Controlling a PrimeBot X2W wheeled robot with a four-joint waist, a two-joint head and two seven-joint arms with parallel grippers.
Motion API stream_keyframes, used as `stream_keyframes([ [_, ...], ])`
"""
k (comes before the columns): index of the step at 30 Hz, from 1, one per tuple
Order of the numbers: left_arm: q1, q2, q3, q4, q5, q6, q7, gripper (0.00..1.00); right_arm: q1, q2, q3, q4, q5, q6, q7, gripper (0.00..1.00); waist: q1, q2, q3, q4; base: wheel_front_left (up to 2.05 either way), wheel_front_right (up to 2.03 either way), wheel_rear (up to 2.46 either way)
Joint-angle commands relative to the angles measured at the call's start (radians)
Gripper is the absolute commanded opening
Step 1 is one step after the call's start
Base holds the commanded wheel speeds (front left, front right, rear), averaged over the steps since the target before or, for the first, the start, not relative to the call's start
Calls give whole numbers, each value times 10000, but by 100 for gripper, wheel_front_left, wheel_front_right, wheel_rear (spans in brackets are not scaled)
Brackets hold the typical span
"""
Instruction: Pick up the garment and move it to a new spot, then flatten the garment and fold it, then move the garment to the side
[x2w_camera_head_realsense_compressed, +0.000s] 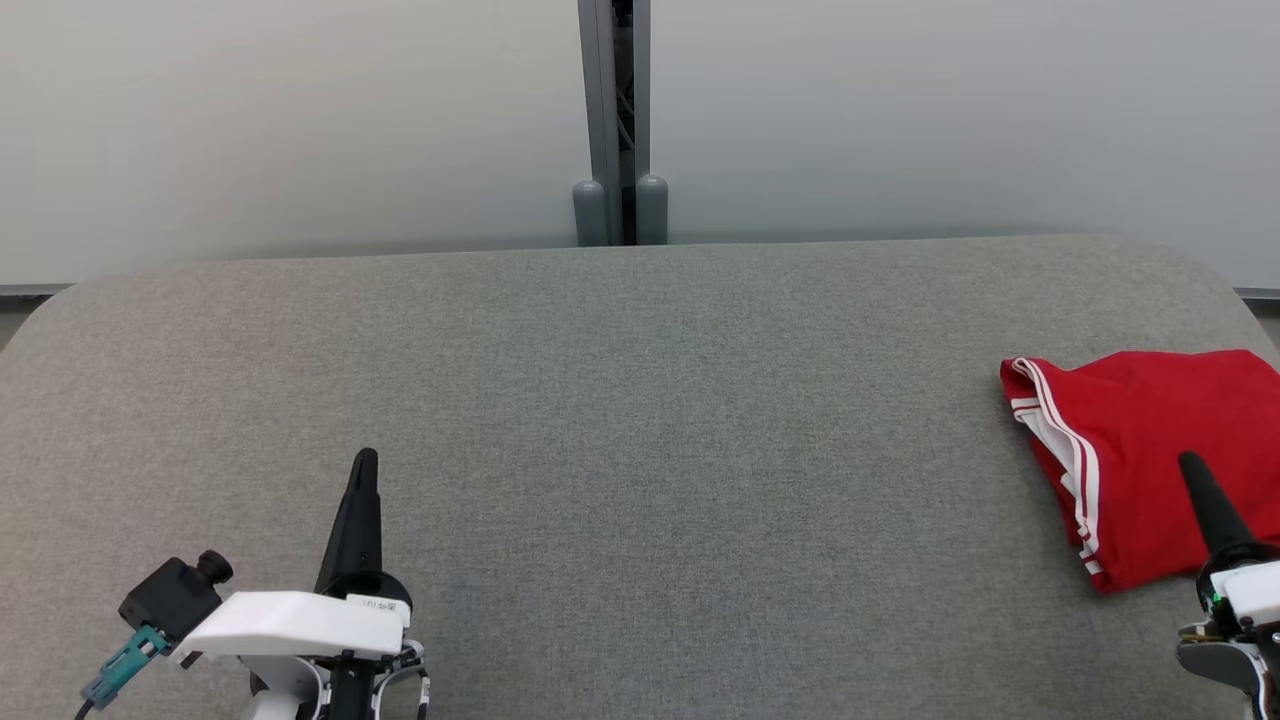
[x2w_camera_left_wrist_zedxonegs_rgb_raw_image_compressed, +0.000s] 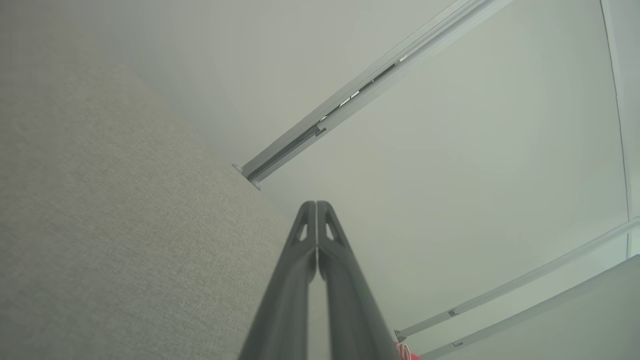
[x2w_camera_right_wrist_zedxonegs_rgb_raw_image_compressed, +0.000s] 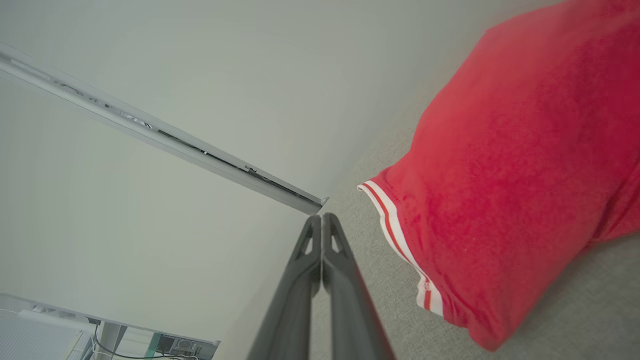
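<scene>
The tabletop (x2w_camera_head_realsense_compressed: 640, 400) is a wide slab with rounded corners, covered in grey woven cloth with a fine, felt-like grain. Behind it stand smooth, pale wall panels. A grey metal post (x2w_camera_head_realsense_compressed: 613, 120) splits them at top centre and ends in two rounded caps.

At the right edge of the head view lies a pair of folded red shorts (x2w_camera_head_realsense_compressed: 1160, 430), soft matte knit in a rough rectangle running off the frame. Their left edge carries white-and-red striped trim in stacked layers. In the right wrist view the shorts (x2w_camera_right_wrist_zedxonegs_rgb_raw_image_compressed: 510, 175) bulge, rounded and slightly fuzzy, across the upper right, the trim ending in a small notch. Only plain red cloth and trim show, so I read it as shorts. Where the jersey lies I cannot tell.

The left gripper (x2w_camera_head_realsense_compressed: 366, 460) rises at lower left, a slim black taper above a glossy white wrist housing (x2w_camera_head_realsense_compressed: 300, 615), with a teal connector (x2w_camera_head_realsense_compressed: 125, 665) beside it. In its own wrist view the left gripper (x2w_camera_left_wrist_zedxonegs_rgb_raw_image_compressed: 316, 205) has both long fingers pressed together along their length, with nothing between them.

The right gripper (x2w_camera_head_realsense_compressed: 1188, 462) at lower right overlaps the shorts' lower part in the head view. In its wrist view the right gripper (x2w_camera_right_wrist_zedxonegs_rgb_raw_image_compressed: 322, 217) is likewise fully closed and empty, its tips left of the striped edge.
</scene>
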Motion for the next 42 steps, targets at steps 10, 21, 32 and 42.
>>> stream_keyframes([
  [10, -503, -149, 7, 144, -1100, -269, -107, 0, -491, -176, -342, 338, 1166, 20, 398, 0, 0, 0, 8, 3, 0, 0, 0],
  [21, -628, -321, -13, 321, -1947, -418, -144, 0, -737, -231, -559, 676, 2073, 21, 697, 0, 0, 0, 16, 6, 0, 0, 0],
  [32, -751, -459, -35, 515, -2825, -571, -192, 0, -992, -284, -798, 1010, 2975, 22, 1003, 0, 0, 0, 24, 8, 0, 0, 0],
  [42, -909, -644, -56, 707, -3736, -745, -241, 0, -1219, -330, -1026, 1379, 3961, 23, 1312, 0, 0, 0, 34, 12, 0, 0, 0],
])
